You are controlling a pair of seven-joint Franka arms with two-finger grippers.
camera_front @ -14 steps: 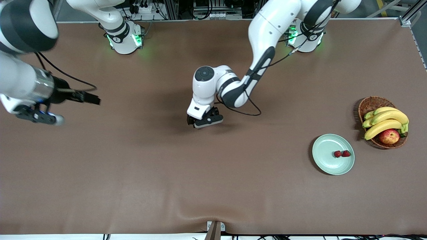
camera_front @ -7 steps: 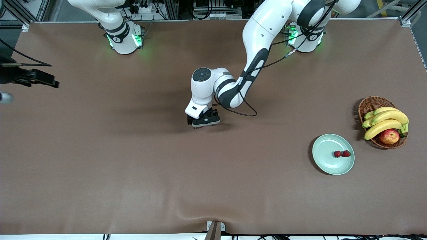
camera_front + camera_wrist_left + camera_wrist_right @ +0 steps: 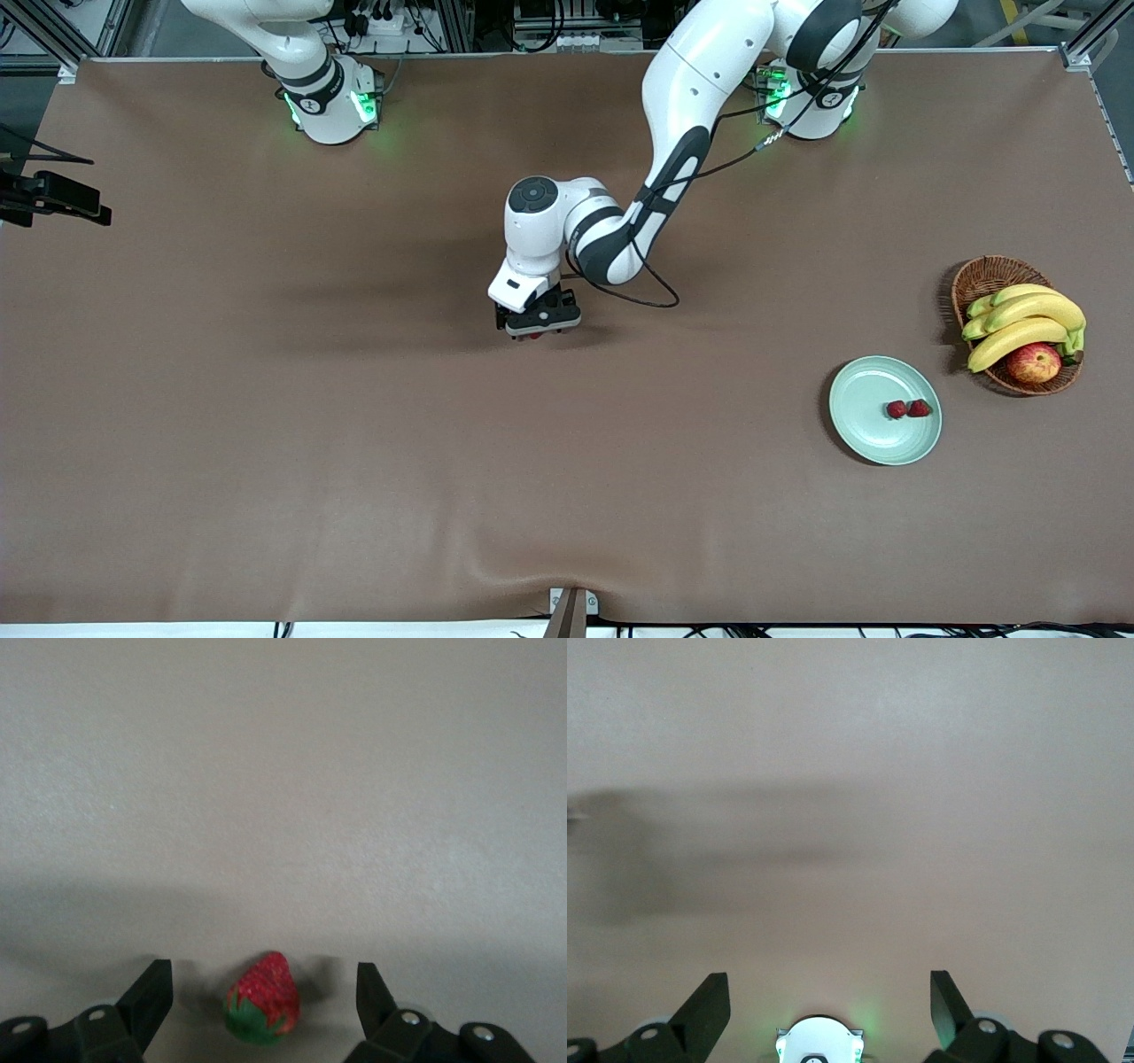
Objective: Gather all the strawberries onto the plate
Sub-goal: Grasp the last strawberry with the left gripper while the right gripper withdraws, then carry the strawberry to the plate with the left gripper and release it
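Left tool (image 3: 261, 1014) is sitting low at the middle of the tabletop (image 3: 354, 461), its fingers (image 3: 146, 1001) standing wide apart on either side of one strawberry (image 3: 263, 999) with clear gaps, nothing gripped yet. Nearer the front camera, toward the left arm's end, the plate (image 3: 864, 434) is already holding two strawberries (image 3: 908, 408) side by side; a wicker basket (image 3: 983, 276) of bananas (image 3: 1028, 321) and an apple (image 3: 1033, 362) is sitting just beside it. Two of three berries are judged collected; one grasp and one carry are remaining. Right tool (image 3: 828, 1010) is waiting, spread wide, over the tabletop's edge at the right arm's end.
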